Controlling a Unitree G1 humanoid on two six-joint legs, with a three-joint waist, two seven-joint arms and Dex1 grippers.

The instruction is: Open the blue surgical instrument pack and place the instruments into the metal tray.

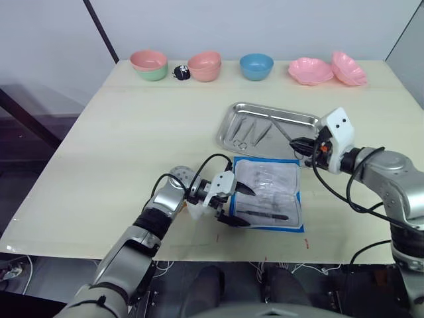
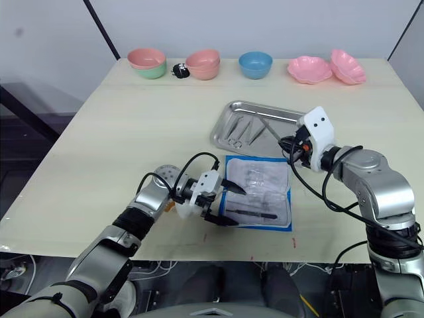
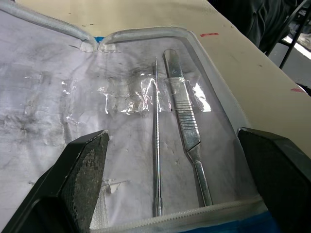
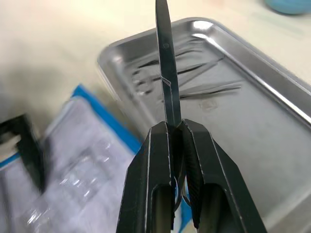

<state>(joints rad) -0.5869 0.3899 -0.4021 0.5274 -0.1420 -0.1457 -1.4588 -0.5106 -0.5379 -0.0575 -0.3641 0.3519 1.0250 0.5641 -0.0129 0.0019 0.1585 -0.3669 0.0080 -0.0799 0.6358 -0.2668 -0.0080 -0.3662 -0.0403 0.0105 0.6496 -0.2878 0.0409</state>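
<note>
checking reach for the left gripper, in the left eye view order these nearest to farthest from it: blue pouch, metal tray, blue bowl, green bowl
From the left gripper:
1. Blue pouch: lying open right under its fingers, at the table's near edge.
2. Metal tray: just beyond the pouch, towards the right arm.
3. Blue bowl and green bowl: both in the back row, too close to call.

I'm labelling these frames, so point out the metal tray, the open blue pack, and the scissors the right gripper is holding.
metal tray (image 1: 233,114): left eye view, near-left rim.
blue surgical instrument pack (image 1: 285,189): left eye view, clear inner pocket.
scissors (image 4: 164,73): right wrist view, blade above the right gripper (image 4: 176,127).
</note>
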